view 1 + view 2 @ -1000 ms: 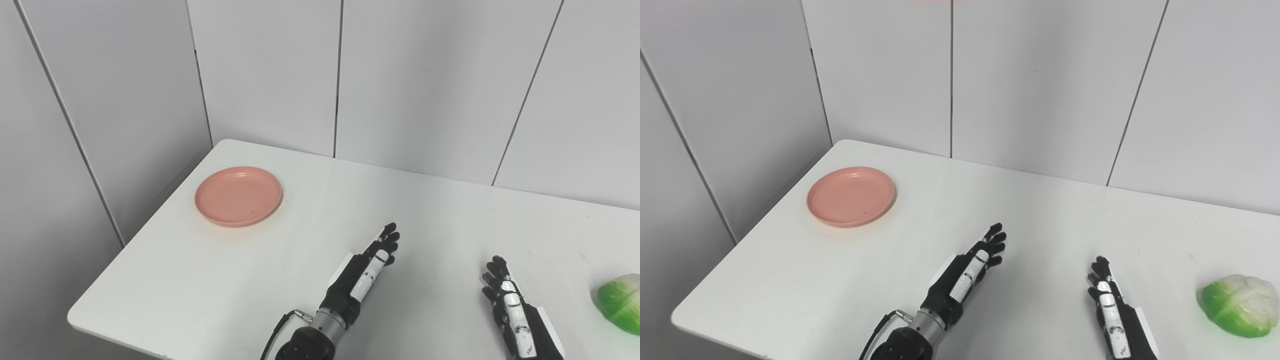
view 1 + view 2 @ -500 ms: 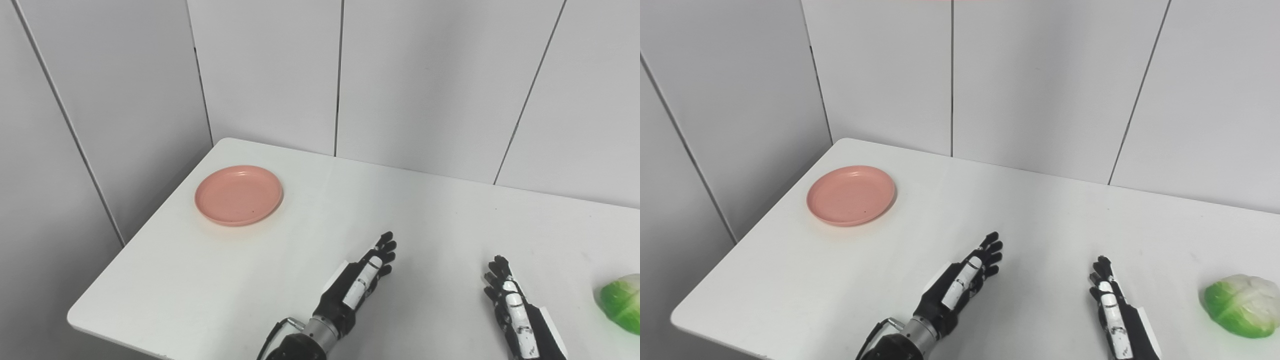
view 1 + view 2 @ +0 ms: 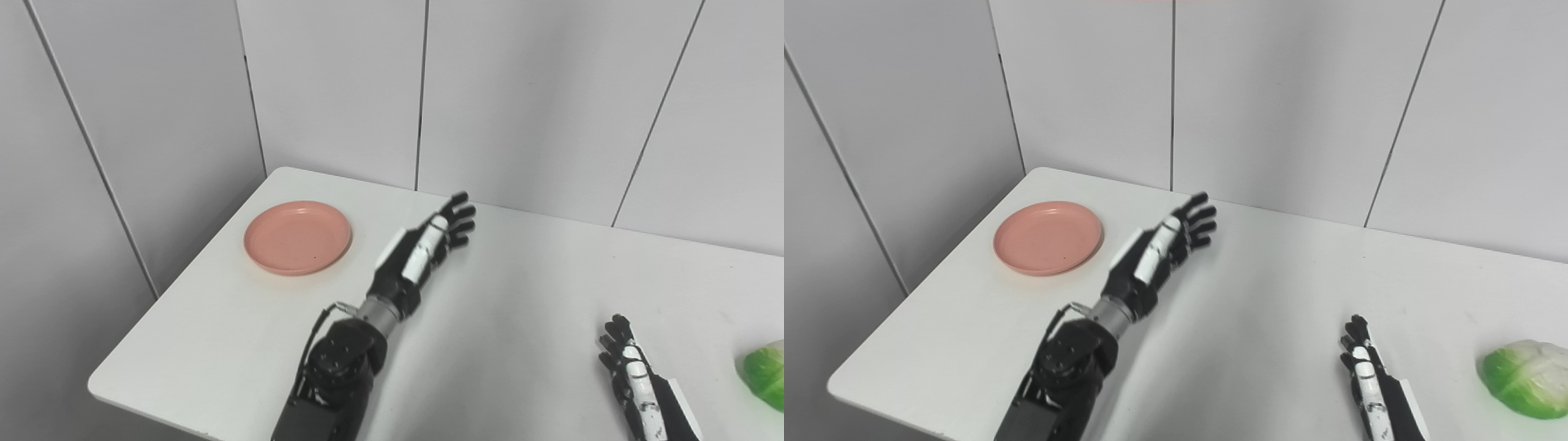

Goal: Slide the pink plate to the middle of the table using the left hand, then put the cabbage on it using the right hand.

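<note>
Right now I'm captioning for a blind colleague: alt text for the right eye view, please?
The left hand reaches open above a white table, right of an empty pink plate. The right hand waits open near the cabbage.

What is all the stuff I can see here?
plate: one, pink, near the table's far left corner, nothing on it.
cabbage: one, green and white, near the right edge of the table, lying on its own.
table: one, white, set against the wall.
wall: grey panels with dark seams, behind and to the left of the table.
left hand: one, black and white, open, raised above the table just right of the plate, not touching it.
right hand: one, black and white, open, low over the near part of the table, left of the cabbage and apart from it.
</note>
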`<control>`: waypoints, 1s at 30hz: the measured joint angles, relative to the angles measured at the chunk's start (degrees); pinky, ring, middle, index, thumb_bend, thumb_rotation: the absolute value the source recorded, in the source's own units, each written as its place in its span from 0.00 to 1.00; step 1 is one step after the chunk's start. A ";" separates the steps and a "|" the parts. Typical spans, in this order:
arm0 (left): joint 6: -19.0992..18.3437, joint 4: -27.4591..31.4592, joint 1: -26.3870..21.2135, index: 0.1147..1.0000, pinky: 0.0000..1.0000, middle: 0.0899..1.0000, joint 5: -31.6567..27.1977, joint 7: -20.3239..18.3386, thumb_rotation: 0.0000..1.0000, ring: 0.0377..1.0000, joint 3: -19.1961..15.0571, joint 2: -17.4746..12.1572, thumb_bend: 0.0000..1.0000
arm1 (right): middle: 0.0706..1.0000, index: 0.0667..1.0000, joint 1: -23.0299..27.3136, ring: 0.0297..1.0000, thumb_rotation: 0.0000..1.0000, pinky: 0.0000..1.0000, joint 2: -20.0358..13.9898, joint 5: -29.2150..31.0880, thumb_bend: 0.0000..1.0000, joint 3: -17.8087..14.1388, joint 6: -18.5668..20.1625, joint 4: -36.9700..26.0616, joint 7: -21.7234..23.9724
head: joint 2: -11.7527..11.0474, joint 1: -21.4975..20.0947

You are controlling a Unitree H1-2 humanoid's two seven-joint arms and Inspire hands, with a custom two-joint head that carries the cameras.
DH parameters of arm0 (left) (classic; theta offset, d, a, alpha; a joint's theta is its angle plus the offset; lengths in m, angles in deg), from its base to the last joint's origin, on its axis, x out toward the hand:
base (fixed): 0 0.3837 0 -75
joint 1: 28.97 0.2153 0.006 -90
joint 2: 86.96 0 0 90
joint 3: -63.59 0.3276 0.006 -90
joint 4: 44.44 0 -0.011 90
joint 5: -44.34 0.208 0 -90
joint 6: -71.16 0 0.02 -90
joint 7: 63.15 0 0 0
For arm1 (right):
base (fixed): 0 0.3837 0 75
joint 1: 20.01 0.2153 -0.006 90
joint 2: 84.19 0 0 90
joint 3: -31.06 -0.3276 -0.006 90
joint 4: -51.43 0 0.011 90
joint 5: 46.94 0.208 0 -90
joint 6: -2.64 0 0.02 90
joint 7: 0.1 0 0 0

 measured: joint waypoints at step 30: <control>0.50 -9.56 -9.36 0.87 0.88 0.89 -4.80 6.32 1.00 0.89 -18.13 -17.22 0.40 | 1.00 1.00 -0.55 1.00 1.00 1.00 -0.32 0.75 0.08 -0.36 0.67 -0.94 0.01 | 0.70 2.29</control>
